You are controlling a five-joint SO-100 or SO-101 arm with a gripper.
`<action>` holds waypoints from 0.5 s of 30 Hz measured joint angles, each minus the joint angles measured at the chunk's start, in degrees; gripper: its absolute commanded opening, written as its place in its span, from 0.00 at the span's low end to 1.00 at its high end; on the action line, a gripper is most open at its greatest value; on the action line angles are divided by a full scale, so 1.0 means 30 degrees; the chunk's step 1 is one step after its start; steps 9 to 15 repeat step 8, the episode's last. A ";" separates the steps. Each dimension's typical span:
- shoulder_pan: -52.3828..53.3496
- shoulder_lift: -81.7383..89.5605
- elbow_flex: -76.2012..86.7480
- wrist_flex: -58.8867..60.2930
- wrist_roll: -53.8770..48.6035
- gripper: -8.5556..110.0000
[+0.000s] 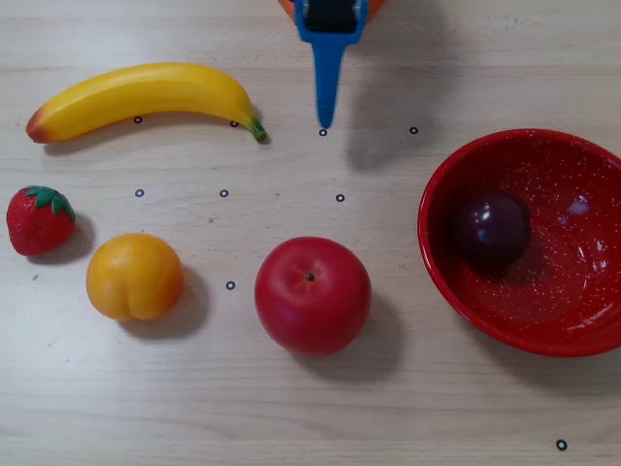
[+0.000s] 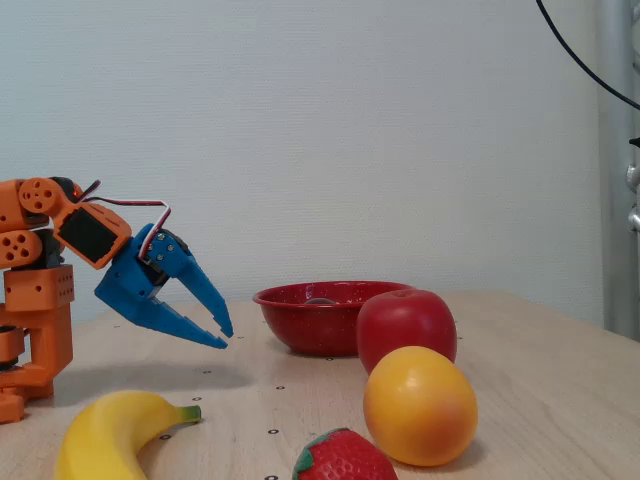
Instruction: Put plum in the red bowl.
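Plum lies inside the red bowl, left of the bowl's centre in the overhead view, so the task looks done. Judging by its gloss, the fruit is small, light, hard-skinned and slippery, likely a plastic model; a hold across its widest girth would suit best, since a grip higher up could squirt it free. The claw hangs above the bench with its jaws nearly shut and empty, well clear of the bowl. No brand, label or writing can be read on anything
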 measured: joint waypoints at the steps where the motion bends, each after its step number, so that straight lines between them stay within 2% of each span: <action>1: -0.0117 0.0000 0.0000 0.0000 0.0000 0.07; 15: -0.0205 0.0000 0.0000 0.0000 -0.0088 0.07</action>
